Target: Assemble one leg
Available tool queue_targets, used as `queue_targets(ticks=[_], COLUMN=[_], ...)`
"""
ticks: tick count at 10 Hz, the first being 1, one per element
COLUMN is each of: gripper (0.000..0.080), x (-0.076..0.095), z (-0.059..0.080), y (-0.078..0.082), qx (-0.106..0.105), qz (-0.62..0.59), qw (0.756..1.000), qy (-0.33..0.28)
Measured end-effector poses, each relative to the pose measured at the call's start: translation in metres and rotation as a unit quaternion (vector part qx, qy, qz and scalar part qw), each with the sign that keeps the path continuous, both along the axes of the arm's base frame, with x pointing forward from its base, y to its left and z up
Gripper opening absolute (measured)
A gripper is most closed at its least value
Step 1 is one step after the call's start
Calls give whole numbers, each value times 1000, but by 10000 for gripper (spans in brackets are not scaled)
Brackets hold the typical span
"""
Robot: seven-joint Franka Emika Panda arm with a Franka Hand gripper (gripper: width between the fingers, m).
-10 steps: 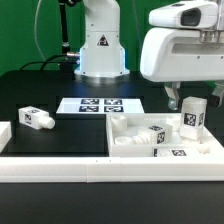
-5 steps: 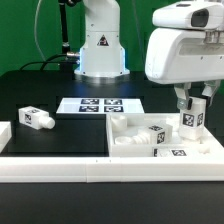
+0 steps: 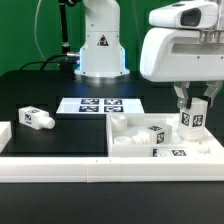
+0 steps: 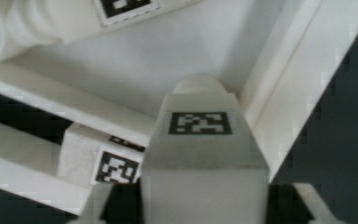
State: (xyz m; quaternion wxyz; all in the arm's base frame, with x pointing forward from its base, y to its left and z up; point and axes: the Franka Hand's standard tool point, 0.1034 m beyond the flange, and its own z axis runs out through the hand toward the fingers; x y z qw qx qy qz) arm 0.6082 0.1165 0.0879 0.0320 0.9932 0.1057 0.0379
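Note:
My gripper (image 3: pixel 191 108) is shut on a leg (image 3: pixel 190 120), a small white oblong block with a black-and-white tag. It holds the leg roughly upright over the right end of the large white tray-shaped part (image 3: pixel 205 150). In the wrist view the leg (image 4: pixel 202 150) fills the middle between my fingers (image 4: pixel 98 205), with its tag facing the camera. One more leg lies inside the tray, and one between the tray and the front rail. Another leg (image 3: pixel 35 118) lies on the black table at the exterior view's left.
The marker board (image 3: pixel 98 105) lies flat behind the tray, in front of the robot base (image 3: pixel 100 50). A long white rail (image 3: pixel 100 170) runs along the front edge. A white block (image 3: pixel 4 136) sits at the far left. In the wrist view a tagged leg (image 4: pixel 108 165) lies beside the held one.
My gripper has closed on the leg, staying over the tray's right end. The other parts have not moved.

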Motion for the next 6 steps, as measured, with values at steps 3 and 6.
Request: queue_targets(ticks=[3, 6], gripper=[288, 288], x=[1, 1], z=[0, -1], y=[1, 0], qx=[19, 44], qz=[-199, -362], qw=[980, 931], qy=[-18, -31])
